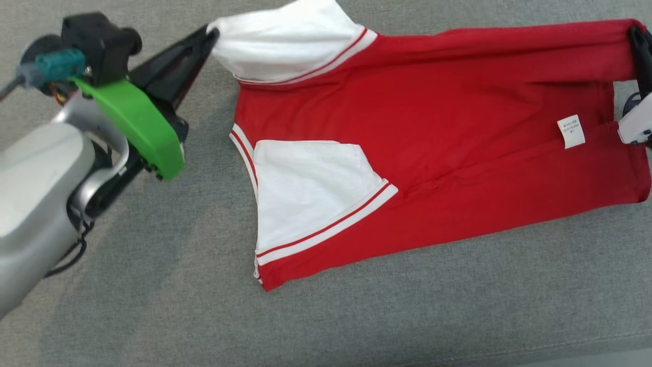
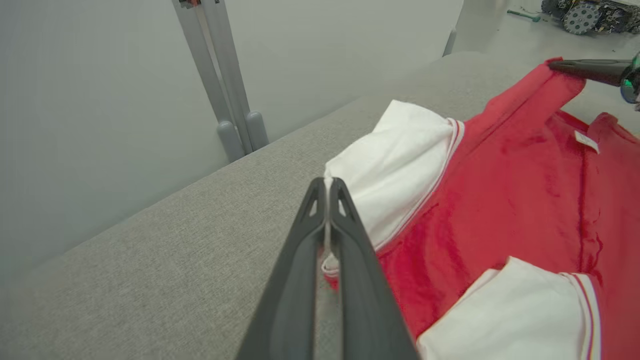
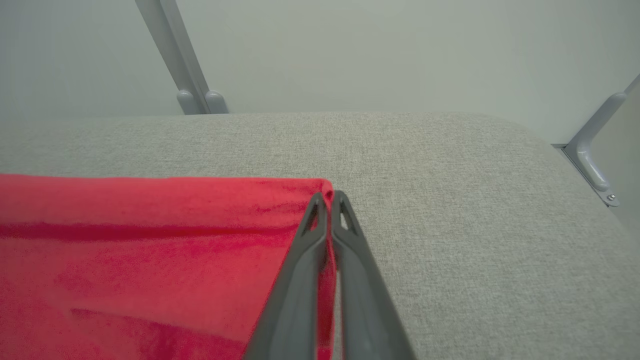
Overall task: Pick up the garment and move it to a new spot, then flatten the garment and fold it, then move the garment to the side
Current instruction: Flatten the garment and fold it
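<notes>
Here the red garment [image 1: 433, 153] lies spread on the grey padded surface [image 1: 153, 306], its long axis running side to side in front of us, with the white sleeves towards our left and the hem, with its small white label [image 1: 571, 131], towards our right. The near white sleeve [image 1: 305, 193] lies flat on the red body, while the far sleeve [image 1: 285, 46] is drawn up and away at the garment's far left corner. There our left gripper [image 1: 211, 34] is clamped on the sleeve's edge, a thin line of white cloth pinched between its closed fingers in the left wrist view. At the far right corner our right gripper [image 1: 635, 33] is closed on the red hem, its fingers together with cloth between them. We thus hold the two ends of the far long edge, one arm at each end, and that edge looks raised a little above the surface between the two grips. The near long edge rests free, closer to our body than either gripper. We judge this to be the fold: the held edge lies beyond the loose one, so the coming move would draw both grippers towards us together, kept level so the edge lands parallel to the near one.
</notes>
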